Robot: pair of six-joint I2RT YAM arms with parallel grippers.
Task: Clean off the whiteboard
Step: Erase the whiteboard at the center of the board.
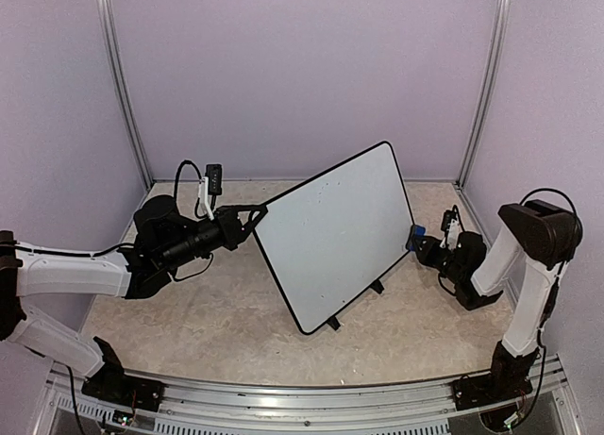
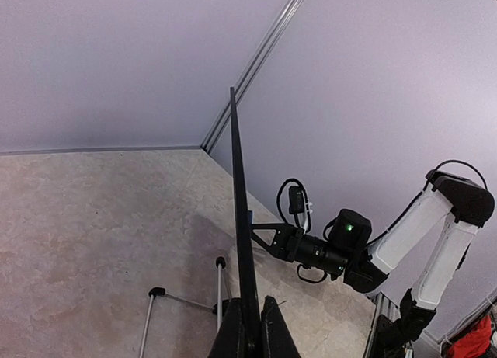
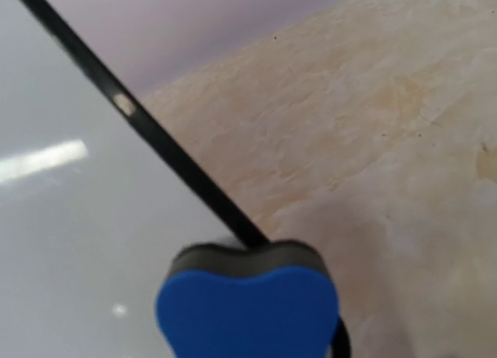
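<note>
While the whiteboard (image 1: 335,232) stands tilted on its small stand feet (image 1: 333,324) at the middle of the tabletop (image 1: 217,312), the left tool (image 1: 253,213) is clenched on the thin black rim of its left edge. The left wrist view shows the board edge-on, rising straight from between the closed fingers (image 2: 278,338). This grip appears meant to brace the board so that wiping pressure neither tips nor slides it. The right tool (image 1: 422,243) is part open around the blue eraser (image 1: 416,235), which the right wrist view shows overlapping the rim at the board's right edge, placed for a stroke there. The glossy face shows only faint specks; no handwriting can be made out. Nothing lies between eraser and face. The feet at the lower edge and the enclosure walls (image 1: 283,76) are the only things close by.
</note>
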